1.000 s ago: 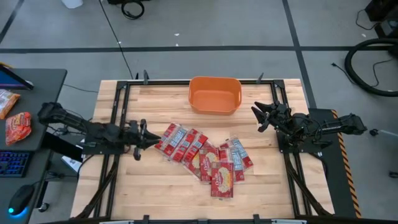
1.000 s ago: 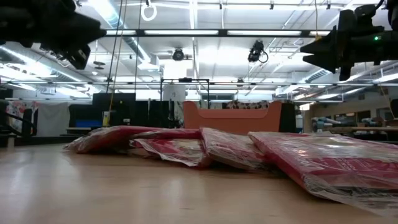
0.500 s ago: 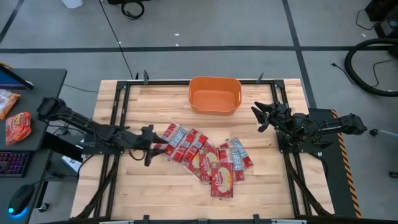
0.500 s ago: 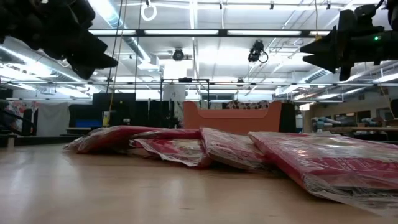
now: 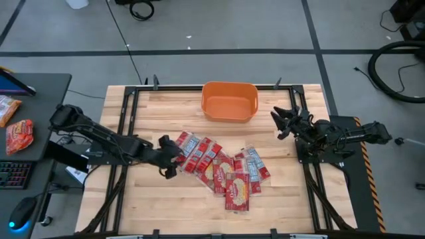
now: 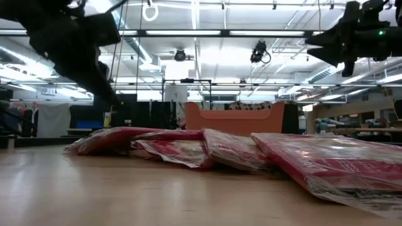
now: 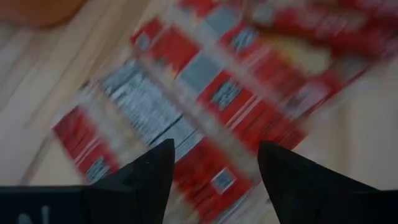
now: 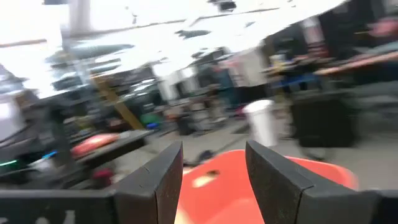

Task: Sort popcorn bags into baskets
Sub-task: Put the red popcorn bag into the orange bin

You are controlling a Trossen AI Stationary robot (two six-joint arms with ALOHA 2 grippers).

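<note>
no legible text, print on the popcorn bags (image 5: pixel 216 166) too blurred to read

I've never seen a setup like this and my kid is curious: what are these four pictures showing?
It is a robot with two dark arms at a wooden table, each ending in a two-finger gripper. One camera looks straight down, one sits at table height, and one rides on each wrist. On the table lie a heap of red popcorn bags and, at the far edge, an empty orange basket. The left gripper is open, low at the heap's left end; its wrist camera shows a bag right beyond its fingers. The right gripper hangs open in the air, to the right of the basket. Nothing is held.
</note>
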